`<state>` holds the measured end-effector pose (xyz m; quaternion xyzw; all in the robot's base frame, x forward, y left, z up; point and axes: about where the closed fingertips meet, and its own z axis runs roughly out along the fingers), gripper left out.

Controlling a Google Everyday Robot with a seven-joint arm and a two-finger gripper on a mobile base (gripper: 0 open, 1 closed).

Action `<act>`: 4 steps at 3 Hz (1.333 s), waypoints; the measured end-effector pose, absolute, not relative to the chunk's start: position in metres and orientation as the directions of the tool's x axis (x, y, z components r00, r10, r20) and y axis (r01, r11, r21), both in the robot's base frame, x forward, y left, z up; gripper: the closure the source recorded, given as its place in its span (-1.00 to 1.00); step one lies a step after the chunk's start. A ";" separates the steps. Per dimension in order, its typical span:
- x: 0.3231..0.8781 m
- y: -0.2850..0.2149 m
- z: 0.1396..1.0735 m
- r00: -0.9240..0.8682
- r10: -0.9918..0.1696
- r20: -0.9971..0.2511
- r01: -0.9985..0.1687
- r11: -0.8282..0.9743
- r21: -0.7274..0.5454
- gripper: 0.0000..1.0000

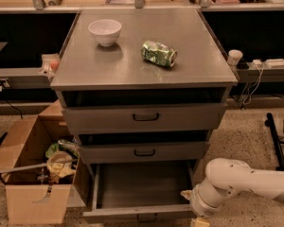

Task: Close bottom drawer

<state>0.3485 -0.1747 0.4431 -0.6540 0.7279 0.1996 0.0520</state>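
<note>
Bottom drawer (142, 186) grey metal; hand (199, 222) beside

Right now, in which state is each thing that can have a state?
bottom drawer, pulled open, floor bare
middle drawer, pushed in
top drawer, pushed in
can, lying on its side
bowl, upright
cardboard box, flaps open, not empty
pincer, at the lower edge, right of the bottom drawer's front
</note>
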 end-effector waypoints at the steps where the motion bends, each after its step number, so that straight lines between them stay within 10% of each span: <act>1: 0.344 -0.154 0.390 -0.157 -0.891 -0.426 -0.960 0.036 0.279 -1.00; 4: 0.345 -0.088 0.320 -0.039 -0.875 -0.483 -0.953 -0.112 0.280 -1.00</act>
